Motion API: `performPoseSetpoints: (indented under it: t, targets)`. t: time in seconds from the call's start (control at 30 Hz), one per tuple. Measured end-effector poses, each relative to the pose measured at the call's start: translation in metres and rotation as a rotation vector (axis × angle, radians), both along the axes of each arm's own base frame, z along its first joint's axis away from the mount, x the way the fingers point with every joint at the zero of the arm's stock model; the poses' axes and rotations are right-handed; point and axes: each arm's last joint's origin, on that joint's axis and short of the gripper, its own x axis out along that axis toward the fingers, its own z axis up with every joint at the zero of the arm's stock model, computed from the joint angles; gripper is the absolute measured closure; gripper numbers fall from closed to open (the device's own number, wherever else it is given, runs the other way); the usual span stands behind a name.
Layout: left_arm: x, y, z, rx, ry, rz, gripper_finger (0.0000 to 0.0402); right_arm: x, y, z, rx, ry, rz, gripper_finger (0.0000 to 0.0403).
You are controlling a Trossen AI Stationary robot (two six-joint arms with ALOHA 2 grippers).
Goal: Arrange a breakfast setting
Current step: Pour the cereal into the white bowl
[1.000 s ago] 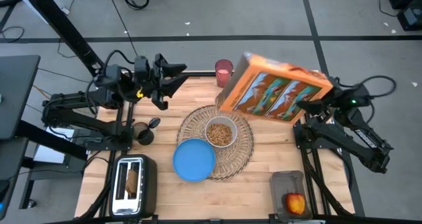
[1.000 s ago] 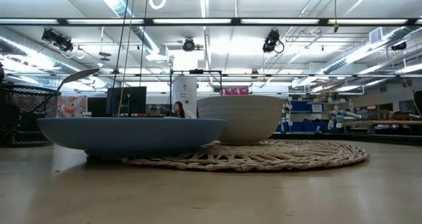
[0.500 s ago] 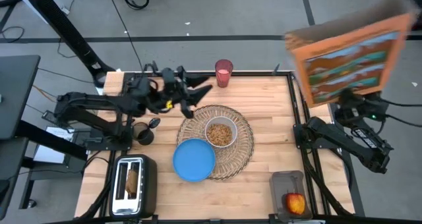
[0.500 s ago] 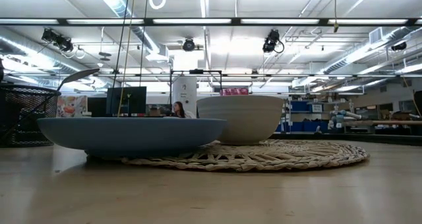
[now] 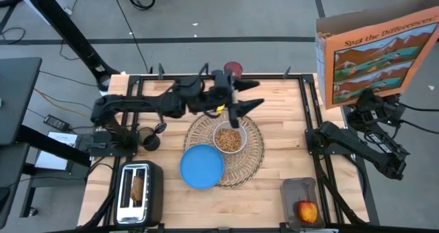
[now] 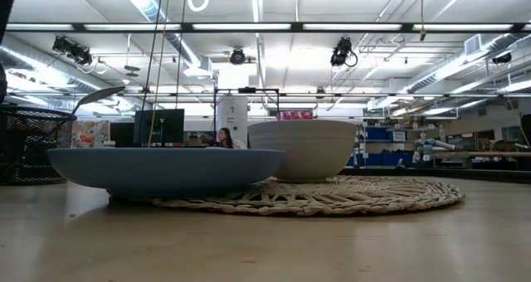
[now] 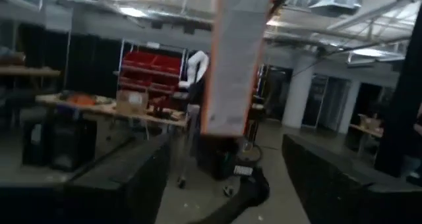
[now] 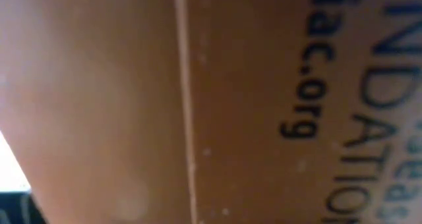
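Note:
My right gripper [image 5: 371, 98] holds the orange cereal box [image 5: 376, 53] upright, high above the table's far right corner. The box fills the right wrist view [image 8: 217, 105]. My left gripper [image 5: 256, 94] is open and empty above the far edge of the wicker placemat [image 5: 255, 151], near the pink cup [image 5: 233, 69]. The white bowl [image 5: 229, 138] with cereal and the blue plate [image 5: 202, 167] rest on the placemat. The toast [image 5: 138, 189] stands in the toaster, the apple [image 5: 307, 210] lies in a clear tub, and the spoon [image 5: 159, 129] sticks out of a dark cup. My right gripper is on the cereal box's lower end [image 5: 363, 90], coming from below. The box itself hides the fingers, so the kind of hold cannot be told. The box stands upright above the gripper, lifted clear of the table.
The toaster [image 5: 139, 192] stands at the near left corner and the clear tub [image 5: 300, 192] at the near right. A dark cup [image 5: 148, 141] stands left of the placemat. Bare wood lies right of the placemat. In the low view the plate [image 6: 166, 170] and bowl [image 6: 303, 149] sit on the placemat [image 6: 348, 195].
My right gripper has swung the cereal box from a tilt over the bowl up and toward the table's right edge, and the box now stands upright. My left gripper has travelled from the table's left toward the right, to above the placemat's far edge by the pink cup.

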Motion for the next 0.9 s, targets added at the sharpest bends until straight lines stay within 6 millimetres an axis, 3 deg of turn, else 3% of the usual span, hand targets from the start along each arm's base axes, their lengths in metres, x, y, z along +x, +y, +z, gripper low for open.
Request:
performPoseSetpoints:
  t: [0.17, 0.57, 0.9]
  targets:
    - [0.019, -0.001, 0.014, 0.064, -0.060, -0.011, 0.0076, 0.005, -0.003, -0.001, -0.004, 0.044, 0.010, 0.0159]
    - [0.056, 0.018, -0.005, 0.053, -0.156, -0.016, 0.0051, 0.017, -0.013, -0.002, 0.009, 0.117, 0.044, 0.0159]
    - [0.063, 0.025, -0.014, 0.067, -0.160, -0.021, 0.0051, 0.044, -0.036, -0.006, 0.053, 0.250, 0.100, 0.0159]
